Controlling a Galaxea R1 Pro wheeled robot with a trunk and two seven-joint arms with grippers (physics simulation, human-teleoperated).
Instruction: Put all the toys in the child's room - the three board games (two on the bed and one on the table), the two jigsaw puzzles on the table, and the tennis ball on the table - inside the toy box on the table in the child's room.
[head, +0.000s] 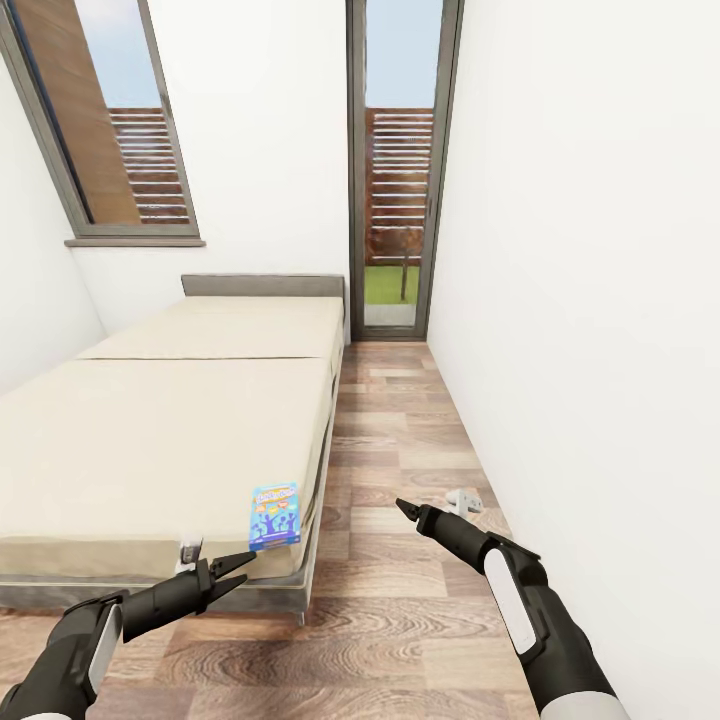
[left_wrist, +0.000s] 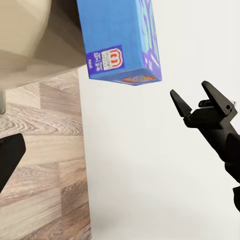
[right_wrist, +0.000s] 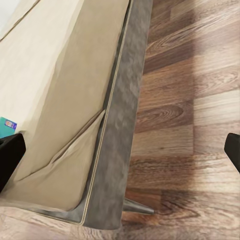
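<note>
Room: white walls, wood-plank floor (head: 400, 600), a tall glazed door (head: 400, 170) at the far end and a slanted window (head: 110, 120) on the left.
Bed: the bed (head: 170, 430) runs along the left side, with a beige mattress, a dark grey frame and a grey headboard against the far wall.
Board game: a blue board game (head: 274, 516) with cartoon figures lies flat on the mattress at the near corner, close to the foot edge and the floor-side edge; in the left wrist view its blue end with a small printed logo (left_wrist: 122, 42) juts past the mattress corner.
Left end effector: the left end effector (head: 232, 572) hovers low in front of the bed's foot, just below the board game and not touching it; its two dark fingers are spread wide with nothing between them.
Right end effector: the right end effector (head: 404, 510) hangs over the floor between the bed and the right wall, well apart from the game; in the left wrist view (left_wrist: 200, 102) its fingers stand parted and hold nothing.
Wrist camera: the small white object (head: 462, 497) by the right wall is the camera mounted on the right arm's wrist.
</note>
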